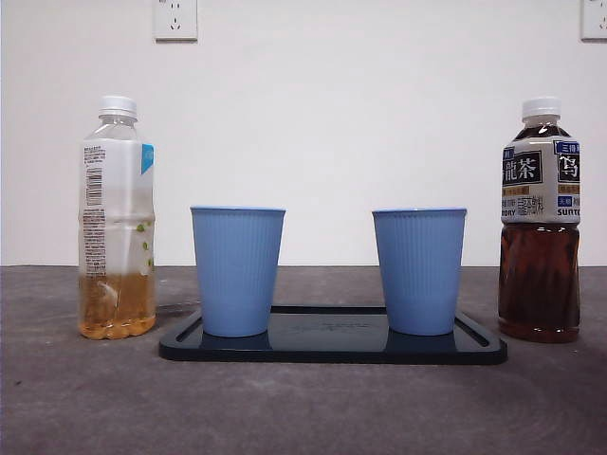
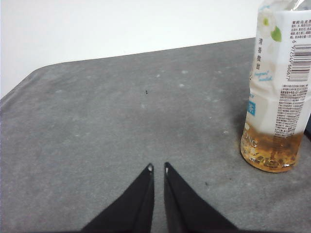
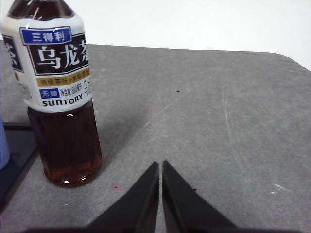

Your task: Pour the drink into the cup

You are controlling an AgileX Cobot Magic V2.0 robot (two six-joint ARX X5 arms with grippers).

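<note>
Two blue ribbed cups, one on the left [image 1: 237, 270] and one on the right [image 1: 418, 270], stand upright on a dark tray [image 1: 332, 349]. Left of the tray stands a clear bottle [image 1: 116, 220] with a little amber drink at its bottom, white cap on. In the left wrist view this bottle [image 2: 278, 92] is close by, and my left gripper [image 2: 158, 168] is shut, low over the grey table and apart from it. Right of the tray stands a dark tea bottle [image 1: 541, 223], capped. My right gripper [image 3: 161, 163] is shut beside that tea bottle [image 3: 57, 94], not touching it.
The grey table [image 1: 303, 408] runs to a white wall with two sockets, one [image 1: 175, 19] at the top left and one [image 1: 594, 19] at the top right. The tray's corner [image 3: 17, 145] shows next to the tea bottle. Neither arm shows in the front view.
</note>
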